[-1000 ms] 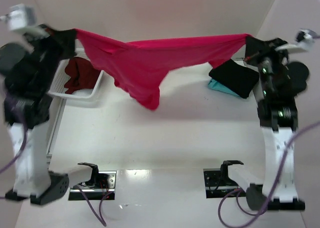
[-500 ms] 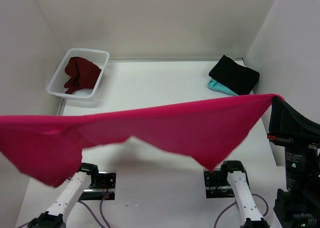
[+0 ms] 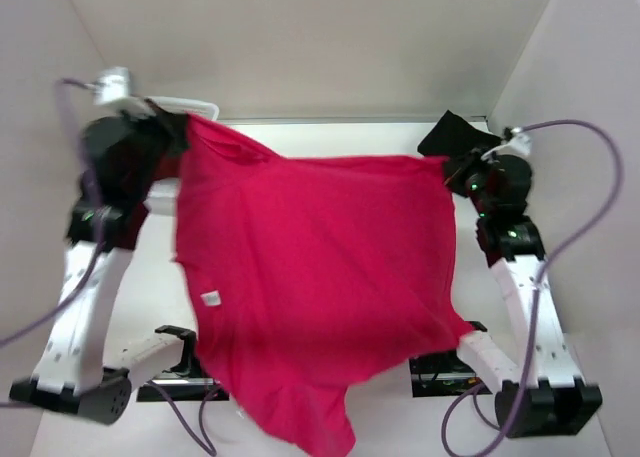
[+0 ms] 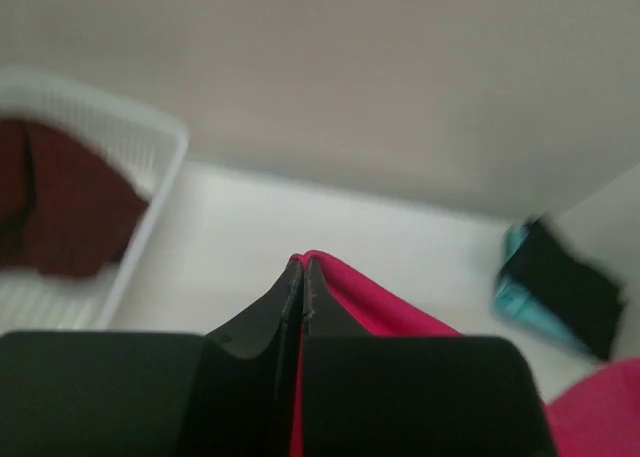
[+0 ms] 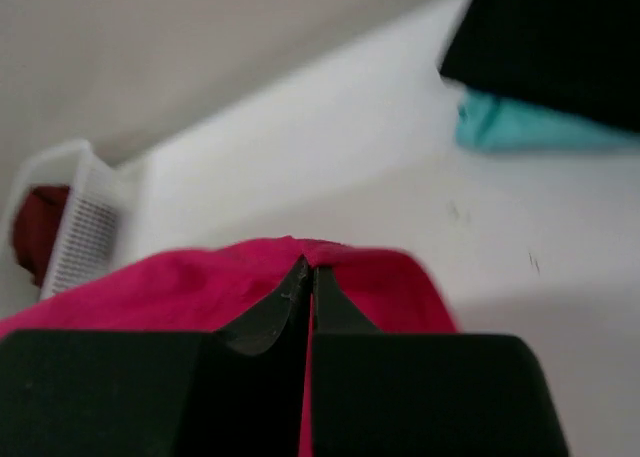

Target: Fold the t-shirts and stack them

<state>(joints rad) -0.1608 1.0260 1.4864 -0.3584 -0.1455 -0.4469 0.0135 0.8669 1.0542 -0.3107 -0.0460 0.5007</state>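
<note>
The crimson-pink t-shirt (image 3: 310,277) hangs spread wide between my two grippers and covers most of the table, its lower end trailing over the near edge. My left gripper (image 3: 182,127) is shut on its far left corner (image 4: 335,282). My right gripper (image 3: 447,174) is shut on its far right corner (image 5: 300,252). The dark maroon t-shirt (image 4: 55,202) lies in the white basket (image 4: 150,192). The black t-shirt (image 5: 550,37) lies folded on the teal t-shirt (image 5: 520,127) at the far right; both also show in the left wrist view, black (image 4: 575,287) on teal (image 4: 515,287).
White walls close in the far, left and right sides. The basket rim (image 3: 190,104) stands behind the left arm at the far left. Both arm bases (image 3: 70,392) and their cables sit at the near edge.
Both arms have swung the pink shirt from high and near back toward the far side of the table. It now hangs spread flat rather than stretched as a band.
</note>
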